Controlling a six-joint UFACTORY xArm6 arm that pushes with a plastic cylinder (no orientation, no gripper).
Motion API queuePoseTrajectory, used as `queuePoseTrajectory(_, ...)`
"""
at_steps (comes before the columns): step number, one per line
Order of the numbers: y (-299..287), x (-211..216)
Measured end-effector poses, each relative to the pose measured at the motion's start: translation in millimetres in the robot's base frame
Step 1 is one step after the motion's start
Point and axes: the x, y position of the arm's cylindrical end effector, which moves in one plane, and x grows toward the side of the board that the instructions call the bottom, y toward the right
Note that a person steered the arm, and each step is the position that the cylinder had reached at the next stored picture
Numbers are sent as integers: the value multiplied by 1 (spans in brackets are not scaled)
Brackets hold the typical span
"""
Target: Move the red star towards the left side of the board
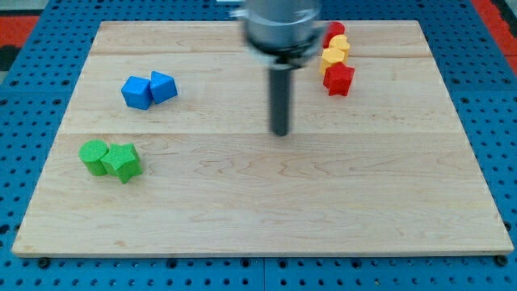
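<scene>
The red star (339, 79) lies near the view's top right, at the lower end of a short column of blocks. Just above it sit two yellow blocks (332, 58) (340, 44), their shapes hard to make out, and another red block (334, 31) at the top. My tip (280, 132) is moving low over the board near the middle, to the left of and below the red star, with a clear gap between them.
Two blue blocks (136, 92) (163, 86) sit side by side at the view's upper left. A green cylinder (94, 156) and a green star (123, 162) touch at the left, lower down. The wooden board (266, 210) lies on a blue pegboard.
</scene>
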Motion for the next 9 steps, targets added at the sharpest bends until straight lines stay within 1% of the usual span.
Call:
queuePoseTrajectory(1,94,-41)
queuePoseTrajectory(2,140,-72)
queuePoseTrajectory(3,148,-75)
queuePoseTrajectory(4,125,-75)
queuePoseTrajectory(6,56,-77)
queuePoseTrajectory(9,30,-94)
